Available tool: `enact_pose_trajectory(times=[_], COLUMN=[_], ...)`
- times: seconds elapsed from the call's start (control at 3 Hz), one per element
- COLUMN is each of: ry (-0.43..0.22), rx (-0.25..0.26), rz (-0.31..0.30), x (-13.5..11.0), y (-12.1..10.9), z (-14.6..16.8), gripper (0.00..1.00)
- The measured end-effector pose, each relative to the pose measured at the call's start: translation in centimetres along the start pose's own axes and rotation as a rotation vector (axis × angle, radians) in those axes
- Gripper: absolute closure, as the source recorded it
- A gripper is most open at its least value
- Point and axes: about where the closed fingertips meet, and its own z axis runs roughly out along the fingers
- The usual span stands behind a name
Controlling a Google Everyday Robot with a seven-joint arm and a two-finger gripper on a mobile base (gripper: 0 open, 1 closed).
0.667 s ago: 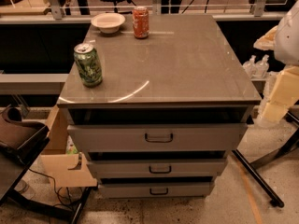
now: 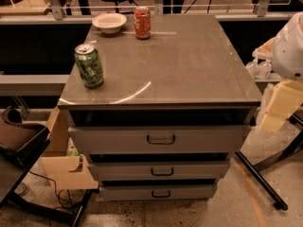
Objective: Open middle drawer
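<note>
- The end effector [image 2: 274, 112] hangs at the right edge of the view, beside the cabinet's right side and well above the top drawer [image 2: 208, 140]. Whether it is wide or narrow cannot be told from here, and nothing is seen held in it.
- The middle drawer [image 2: 203, 170] lies down and to the left of the end effector, well apart from it. It appears shut, though the shadow above its front makes this uncertain.
- Step in hand: the approach. Bring the end effector down and leftward until it faces the small dark loop handle [image 2: 162, 171] at the drawer's centre.
- Align squarely with the handle before closing on it, then pull straight outward along the drawer's travel. An angled pull may bind the slides.
- Do not confuse targets. The top drawer sits above the handle, and the lowest drawer [image 2: 199, 192] sits just under it.
- In the way: the cabinet's corner lies between the end effector and the handle, so swing out in front first.
- A dark stand leg [image 2: 260, 179] crosses the floor below the end effector.
- On the worktop [image 2: 199, 65], up and left: a green can [image 2: 89, 65], an orange can [image 2: 142, 22] and a bowl [image 2: 109, 22]. A jerky pull could topple the cans.
</note>
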Motion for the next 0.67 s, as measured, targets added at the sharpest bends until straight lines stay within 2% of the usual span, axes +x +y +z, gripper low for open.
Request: enact_pose_trajectory(times=[0.33, 0.67], ry=[-0.024, -0.092], rx=[0.012, 0.040], rz=[-0.021, -0.088], x=[1.0, 2.7], y=[2.5, 7.7], z=[3.6, 8.7], gripper=[0.00, 0.00])
